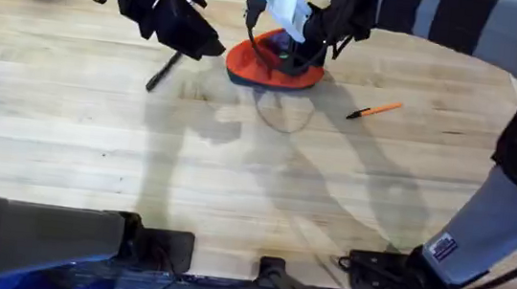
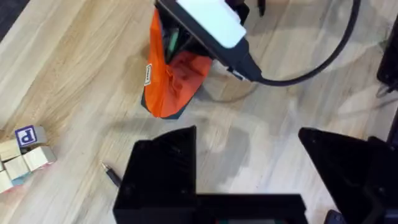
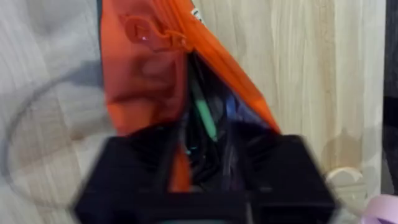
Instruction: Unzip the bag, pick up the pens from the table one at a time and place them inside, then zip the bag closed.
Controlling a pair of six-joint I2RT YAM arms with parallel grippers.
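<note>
The right gripper (image 3: 205,186) has its jaws down in the mouth of the bag (image 1: 275,64); they are partly open. In the right wrist view the orange fabric gapes, with dark and green contents inside. The left gripper (image 2: 249,168) hangs with jaws released over the worktop (image 1: 236,171), high above the black pen (image 1: 162,72), which lies at about nine o'clock from the bag. The orange pen (image 1: 376,110) rests at roughly four o'clock from the bag, well apart from both arms. The step in hand looks like the loading stage: bag unzipped, both pens outside. Next, the left jaws must drop squarely over the black pen.
</note>
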